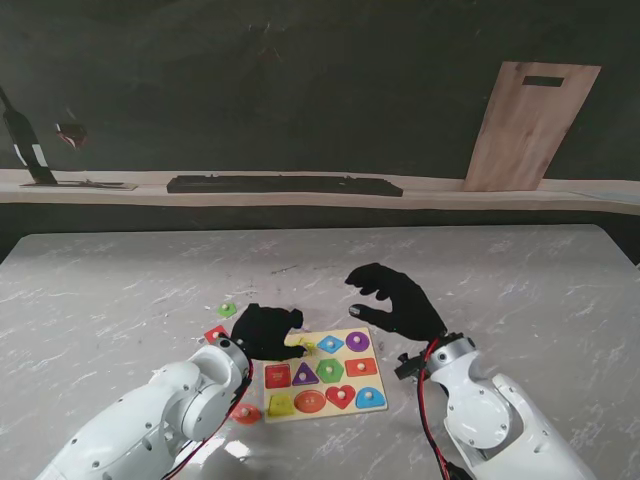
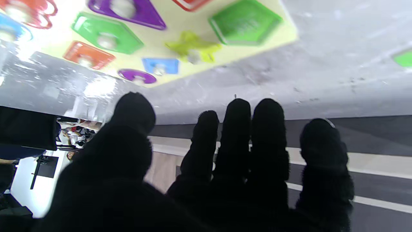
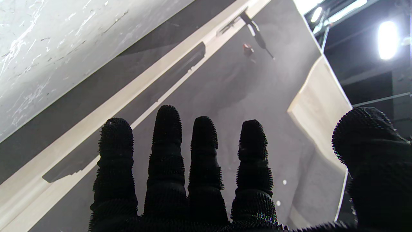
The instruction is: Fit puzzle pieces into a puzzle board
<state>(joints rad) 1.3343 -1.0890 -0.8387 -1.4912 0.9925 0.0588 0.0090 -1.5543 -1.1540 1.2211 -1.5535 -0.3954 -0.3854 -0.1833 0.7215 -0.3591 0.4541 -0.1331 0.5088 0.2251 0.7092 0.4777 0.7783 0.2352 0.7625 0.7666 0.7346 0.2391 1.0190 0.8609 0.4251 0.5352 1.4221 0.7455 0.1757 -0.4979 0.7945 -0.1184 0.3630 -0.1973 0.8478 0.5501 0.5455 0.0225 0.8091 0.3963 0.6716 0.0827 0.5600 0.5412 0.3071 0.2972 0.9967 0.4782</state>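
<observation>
With both the left hand (image 1: 264, 330) and right hand (image 1: 398, 300) spread and empty, the yellow star (image 2: 193, 50) at the puzzle board's (image 1: 322, 399) 11 o'clock corner could stay unseated

Robot test lab or studio. Evidence: a marble-pattern table (image 1: 520, 270) set before a dark backdrop (image 1: 300, 90); behind the table, a pale ledge (image 1: 440, 192) carrying a leaning wooden board (image 1: 530, 125); overhead studio lights (image 3: 388, 38).
</observation>
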